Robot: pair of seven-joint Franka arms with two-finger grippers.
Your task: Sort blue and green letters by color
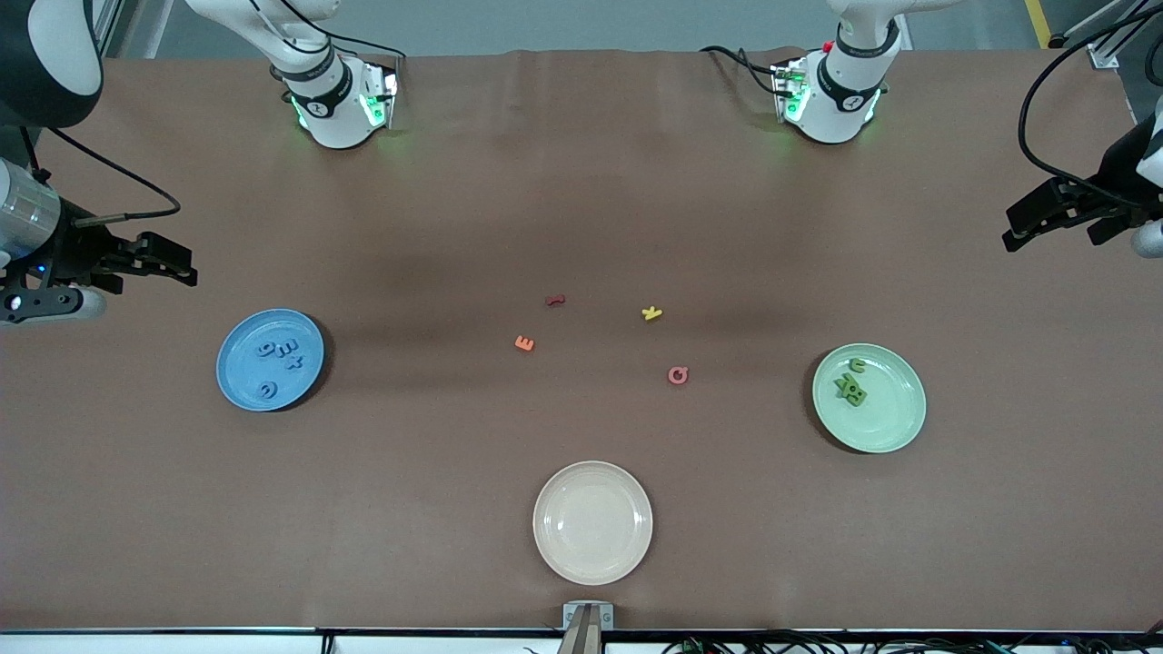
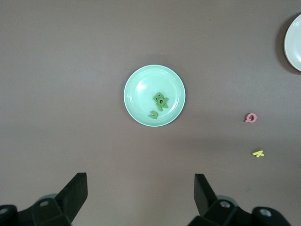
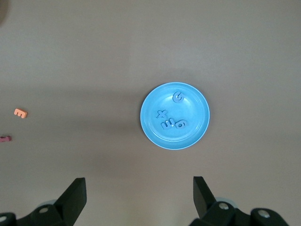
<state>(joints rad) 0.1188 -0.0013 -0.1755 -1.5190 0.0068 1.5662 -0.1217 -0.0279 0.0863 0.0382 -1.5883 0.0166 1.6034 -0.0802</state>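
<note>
- Blue letters (image 3: 172,115) are lying in the blue plate (image 1: 238,372), toward the right arm's end of the table; color matches, so that half looks sorted.
- Green letters (image 2: 160,103) are sitting bunched in the green plate (image 1: 895,418), toward the left arm's end.
- Right gripper (image 3: 138,197) is hovering high by the blue plate, fingers apart, carrying nothing.
- Left gripper (image 2: 140,195) is waiting up by the green plate, fingers apart, empty.
- Orange E (image 1: 524,343), pink Q (image 1: 678,374) and yellow K (image 1: 651,313) are staying mid-table: off-color, not part of the sort.
- White plate (image 1: 627,559) is sitting unused.
</note>
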